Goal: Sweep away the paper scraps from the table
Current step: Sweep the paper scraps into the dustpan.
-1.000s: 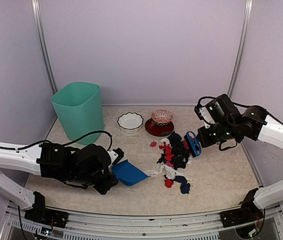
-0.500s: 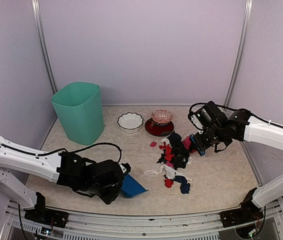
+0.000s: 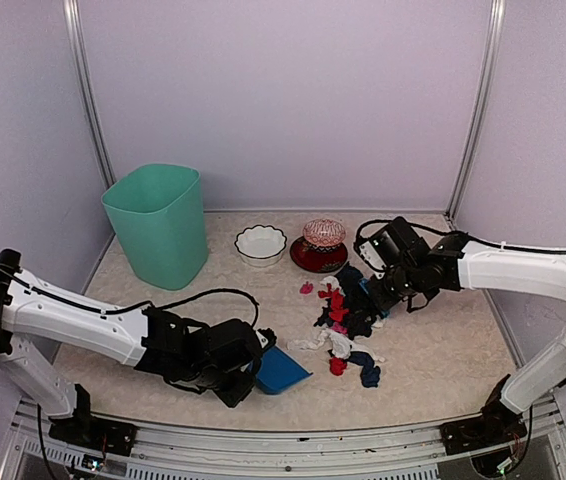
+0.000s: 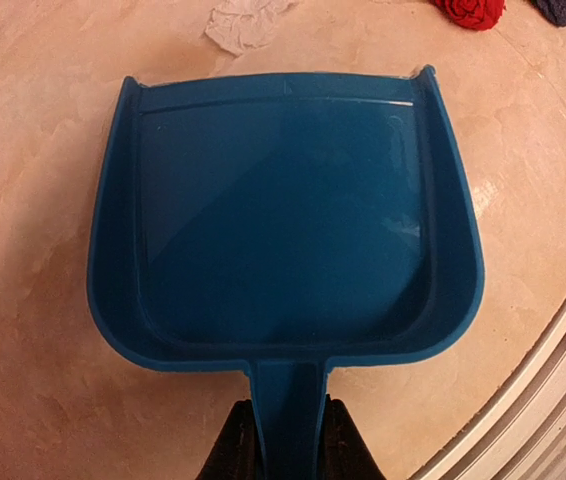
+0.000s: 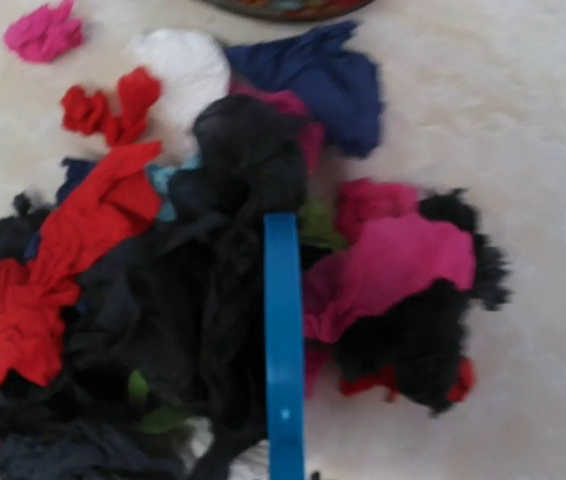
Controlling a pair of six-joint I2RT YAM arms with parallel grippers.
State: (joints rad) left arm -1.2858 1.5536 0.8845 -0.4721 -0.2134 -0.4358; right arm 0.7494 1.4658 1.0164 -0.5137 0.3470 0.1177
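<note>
A plain lilac back wall (image 3: pixel 283 100), evenly lit; a metal post (image 3: pixel 88 100) at its left edge, a second post (image 3: pixel 477 100) at its right, side walls (image 3: pixel 13 120) beyond.

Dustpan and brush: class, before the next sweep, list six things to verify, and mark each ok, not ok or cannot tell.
1. Left hand shut on the dustpan handle: ok.
2. Dustpan empty: ok.
3. Dustpan lip flat on the table: cannot tell.
4. Dustpan mouth up against the paper scraps: not ok; the main pile lies apart from it.
5. Brush held by the right hand and set in the pile: ok.
6. All scraps gathered: not ok; a pink scrap lies apart from the pile.
</note>
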